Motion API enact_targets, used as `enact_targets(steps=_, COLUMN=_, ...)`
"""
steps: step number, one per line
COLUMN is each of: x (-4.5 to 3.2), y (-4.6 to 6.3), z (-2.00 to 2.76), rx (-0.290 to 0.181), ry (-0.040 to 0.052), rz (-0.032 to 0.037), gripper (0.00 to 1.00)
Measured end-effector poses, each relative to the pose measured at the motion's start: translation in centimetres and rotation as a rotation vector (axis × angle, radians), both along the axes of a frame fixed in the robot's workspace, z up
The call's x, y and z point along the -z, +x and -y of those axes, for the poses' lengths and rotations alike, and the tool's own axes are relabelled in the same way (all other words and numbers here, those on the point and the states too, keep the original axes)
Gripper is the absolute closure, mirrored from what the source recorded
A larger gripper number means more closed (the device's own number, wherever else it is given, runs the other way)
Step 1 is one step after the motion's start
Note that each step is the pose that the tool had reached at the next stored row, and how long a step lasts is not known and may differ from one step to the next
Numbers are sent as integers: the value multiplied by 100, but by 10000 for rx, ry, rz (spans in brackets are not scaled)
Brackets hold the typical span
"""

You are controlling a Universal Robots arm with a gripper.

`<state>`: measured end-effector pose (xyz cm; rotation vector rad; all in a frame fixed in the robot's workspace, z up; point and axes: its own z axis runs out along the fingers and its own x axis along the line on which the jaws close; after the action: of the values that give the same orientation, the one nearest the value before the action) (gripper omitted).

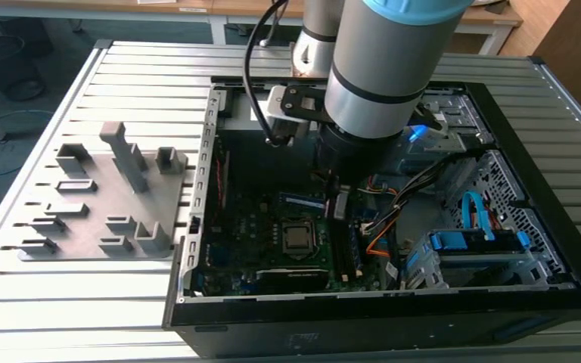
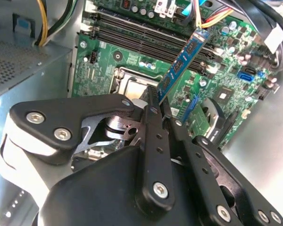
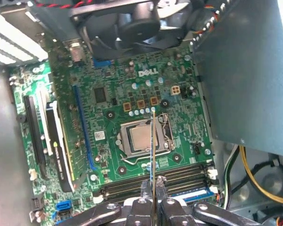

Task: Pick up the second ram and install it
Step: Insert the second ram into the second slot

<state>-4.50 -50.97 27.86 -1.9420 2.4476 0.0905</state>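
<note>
– One large thing first: could the open black metal computer case (image 1: 371, 314), at the centre and the exterior view's right, be struck?
– Little danger is judged there. Its walls are kept apart from the thick grey robot arm with the pale blue collar (image 1: 386, 68). The grey plastic holder tray with upright ribs (image 1: 88, 227), at the exterior view's left, lies well apart too.
– And the green motherboard (image 3: 179, 113)?
– It could be scraped or chipped if the stick were lowered off target. The bundle of black, white and orange cables (image 1: 386, 223), just to the exterior view's right of the claw, could be snagged by a sideways move.
– What is held?
– The black two-fingered gripper (image 2: 160, 106) is clamped on the second ram (image 2: 181, 63), a thin, long, blue-faced memory stick. It is gripped near its middle, and its length projects on both sides of the fingertips above the board. In the first wrist view it is seen edge-on across the square silver CPU socket (image 3: 142, 138). It is not yet seated in the long black memory slots (image 2: 141, 40).
– So the worst risk?
– The stick is judged not to be lying along a slot. If it were pressed as held, a corner could be driven into the board, or its contact edge jammed. With so little of it gripped, it could also be levered loose.
</note>
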Motion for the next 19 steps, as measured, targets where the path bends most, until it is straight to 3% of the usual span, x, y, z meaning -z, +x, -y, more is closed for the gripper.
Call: enact_targets(steps=19, x=9, y=0, z=2, rx=1838, ry=1, rz=0, gripper=86)
